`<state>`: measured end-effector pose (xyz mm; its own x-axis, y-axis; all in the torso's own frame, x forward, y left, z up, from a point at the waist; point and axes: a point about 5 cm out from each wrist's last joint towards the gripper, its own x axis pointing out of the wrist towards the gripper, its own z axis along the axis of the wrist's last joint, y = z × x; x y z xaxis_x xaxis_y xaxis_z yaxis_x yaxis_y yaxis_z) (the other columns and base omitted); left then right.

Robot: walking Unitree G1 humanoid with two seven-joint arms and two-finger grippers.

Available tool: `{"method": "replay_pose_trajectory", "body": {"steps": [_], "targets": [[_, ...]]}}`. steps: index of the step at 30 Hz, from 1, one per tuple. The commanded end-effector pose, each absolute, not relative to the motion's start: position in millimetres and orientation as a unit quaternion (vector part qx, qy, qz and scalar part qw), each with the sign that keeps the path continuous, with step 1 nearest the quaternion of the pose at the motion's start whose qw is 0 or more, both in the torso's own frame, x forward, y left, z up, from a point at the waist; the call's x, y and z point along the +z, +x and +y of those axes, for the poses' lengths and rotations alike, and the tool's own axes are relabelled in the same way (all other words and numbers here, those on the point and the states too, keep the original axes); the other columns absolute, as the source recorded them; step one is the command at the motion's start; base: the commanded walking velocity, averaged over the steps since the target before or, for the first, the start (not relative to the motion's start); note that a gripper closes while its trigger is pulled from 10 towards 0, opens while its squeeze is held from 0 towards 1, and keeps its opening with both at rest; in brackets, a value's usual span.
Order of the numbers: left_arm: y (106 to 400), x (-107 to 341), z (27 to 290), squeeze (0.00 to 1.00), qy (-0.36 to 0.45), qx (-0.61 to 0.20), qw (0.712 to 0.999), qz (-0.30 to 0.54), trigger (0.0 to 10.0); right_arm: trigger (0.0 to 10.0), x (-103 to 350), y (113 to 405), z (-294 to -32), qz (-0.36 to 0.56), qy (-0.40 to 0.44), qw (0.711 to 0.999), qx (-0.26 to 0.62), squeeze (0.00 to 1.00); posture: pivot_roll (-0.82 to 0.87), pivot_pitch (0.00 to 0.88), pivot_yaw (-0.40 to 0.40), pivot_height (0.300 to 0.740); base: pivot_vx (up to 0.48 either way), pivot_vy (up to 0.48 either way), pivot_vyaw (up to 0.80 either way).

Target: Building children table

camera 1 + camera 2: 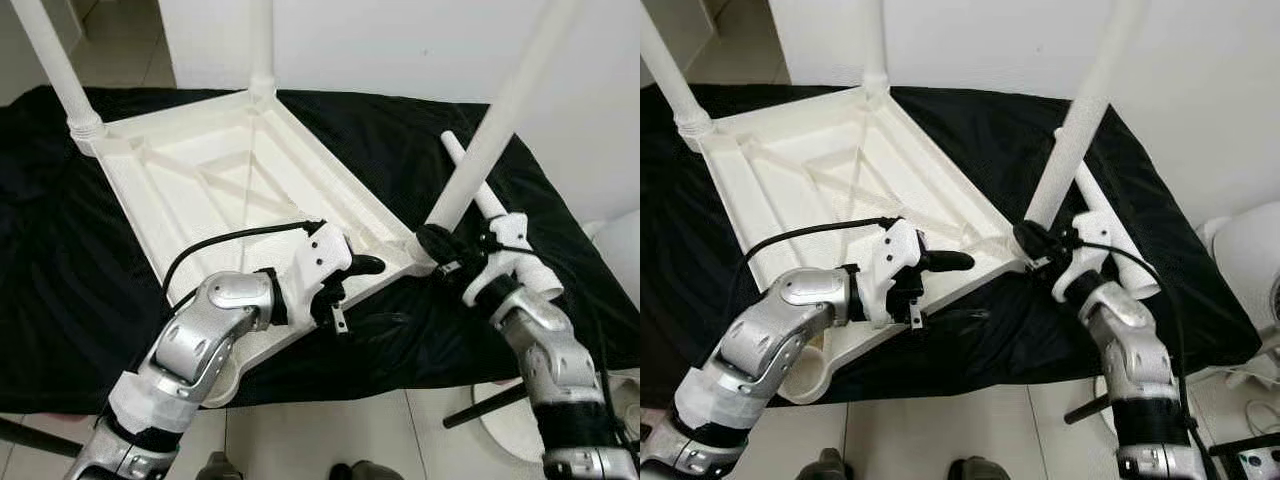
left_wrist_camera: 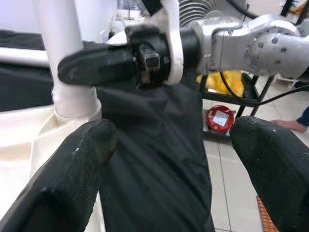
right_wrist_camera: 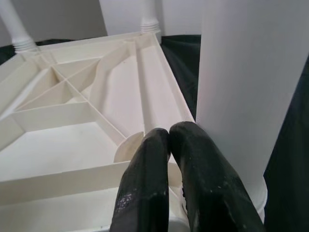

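A white tabletop (image 1: 230,180) is lying upside down on a black cloth (image 1: 60,260), its ribbed underside facing up. Three legs are standing upright in its corner sockets: one at the far left (image 1: 55,65), one at the far corner (image 1: 262,45), and one at the near right corner (image 1: 495,125), leaning slightly right. A fourth leg (image 1: 500,225) is lying loose on the cloth, its long axis running away from the robot, just behind the right gripper.

The left arm is bending across the tabletop's near edge, and the left gripper (image 1: 352,275) is pointing right toward the near right corner. Its fingers (image 2: 72,179) are spread apart, holding nothing.

The right arm is reaching up from below, with the right gripper (image 1: 437,245) pointing left at the base of the near right leg. Its fingers (image 3: 188,183) are pressed together, lying against that leg just beside its socket.
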<state>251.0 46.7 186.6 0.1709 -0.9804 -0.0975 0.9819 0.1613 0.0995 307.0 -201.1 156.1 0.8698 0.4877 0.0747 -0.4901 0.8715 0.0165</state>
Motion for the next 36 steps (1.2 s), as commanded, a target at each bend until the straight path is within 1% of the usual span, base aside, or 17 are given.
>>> {"method": "replay_pose_trajectory", "body": {"steps": [1,4,6,8,9,10,11,12,14,15,16,17,23,25,27,29,36], "targets": [[247.1,186.0,46.7,0.0,0.07,-0.646,0.76,0.009,10.0,10.0,154.5,311.2,-211.0,-0.026,0.006,0.971,0.238,0.0,0.06,0.068,-0.097,0.74,0.0,0.0,0.0],[245.0,184.6,47.7,0.0,0.069,-0.642,0.763,0.013,10.0,10.0,156.1,315.9,-217.4,-0.029,0.006,0.974,0.224,0.0,0.07,0.068,-0.101,0.74,0.0,0.0,0.0],[244.5,182.4,48.3,0.0,0.072,-0.628,0.775,0.018,10.0,10.0,159.4,321.4,-230.3,-0.039,0.006,0.981,0.187,0.0,0.07,0.067,-0.099,0.74,0.0,0.0,0.0],[245.2,181.9,48.3,0.0,0.073,-0.62,0.781,0.02,10.0,10.0,160.3,322.8,-234.9,-0.044,0.005,0.984,0.175,0.0,0.07,0.066,-0.097,0.74,0.0,0.0,0.0],[250.5,180.6,48.3,0.0,0.078,-0.598,0.798,0.018,10.0,10.0,161.6,322.6,-239.2,-0.053,0.011,0.986,0.156,0.0,0.06,0.063,-0.09,0.74,0.0,0.0,0.0],[250.5,180.6,48.3,0.0,0.078,-0.598,0.798,0.018,10.0,10.0,161.6,322.6,-239.2,-0.053,0.011,0.986,0.156,0.0,0.06,0.063,-0.09,0.74,0.0,0.0,0.0],[258.5,179.1,48.7,0.0,0.082,-0.567,0.819,0.019,10.0,10.0,162.2,321.0,-242.6,-0.062,0.01,0.989,0.137,0.0,0.06,0.061,-0.082,0.74,0.0,0.0,0.0],[258.5,179.1,48.7,0.0,0.082,-0.567,0.819,0.019,10.0,10.0,162.2,321.0,-242.6,-0.062,0.01,0.989,0.137,0.0,0.06,0.061,-0.082,0.74,0.0,0.0,0.0],[270.1,178.8,50.1,0.0,0.081,-0.522,0.849,0.021,10.0,10.0,161.6,317.9,-245.2,-0.076,0.017,0.99,0.12,0.0,0.05,0.06,-0.076,0.74,0.0,0.0,0.0],[270.1,178.8,50.1,0.0,0.081,-0.522,0.849,0.021,10.0,10.0,161.6,317.9,-245.2,-0.076,0.017,0.99,0.12,0.0,0.05,0.06,-0.076,0.74,0.0,0.0,0.0],[276.3,180.0,51.9,0.0,0.079,-0.501,0.862,0.018,10.0,10.0,160.6,313.8,-242.6,-0.082,0.027,0.989,0.124,0.0,0.05,0.06,-0.073,0.74,0.0,0.0,0.0],[279.5,180.5,54.4,0.0,0.081,-0.493,0.866,0.014,10.0,10.0,159.2,308.1,-237.4,-0.087,0.039,0.986,0.134,0.0,0.05,0.058,-0.069,0.74,0.0,0.0,0.0],[281.5,180.6,59.2,0.0,0.087,-0.494,0.865,0.008,10.0,10.0,156.1,297.0,-225.8,-0.091,0.054,0.982,0.156,0.0,0.04,0.057,-0.062,0.74,0.0,0.0,0.0],[281.4,179.5,62.8,0.0,0.096,-0.502,0.859,0.007,10.0,10.0,153.9,290.6,-218.3,-0.092,0.059,0.98,0.168,0.0,0.04,0.055,-0.048,0.74,0.0,0.0,0.0],[283.1,177.1,74.9,0.0,0.125,-0.519,0.846,0.001,10.0,10.0,150.5,274.7,-203.5,-0.097,0.079,0.975,0.183,0.0,0.03,0.052,-0.032,0.74,0.0,0.0,0.0],[284.8,175.5,81.4,0.0,0.138,-0.526,0.839,-0.001,10.0,10.0,149.3,267.9,-198.4,-0.098,0.085,0.974,0.188,0.0,0.03,0.051,-0.027,0.74,0.0,0.0,0.0],[291.0,164.7,99.8,0.0,0.161,-0.552,0.818,0.01,10.0,10.0,143.1,251.6,-195.9,-0.091,0.088,0.975,0.185,0.0,0.01,0.048,-0.012,0.74,0.0,0.0,0.0]]}}
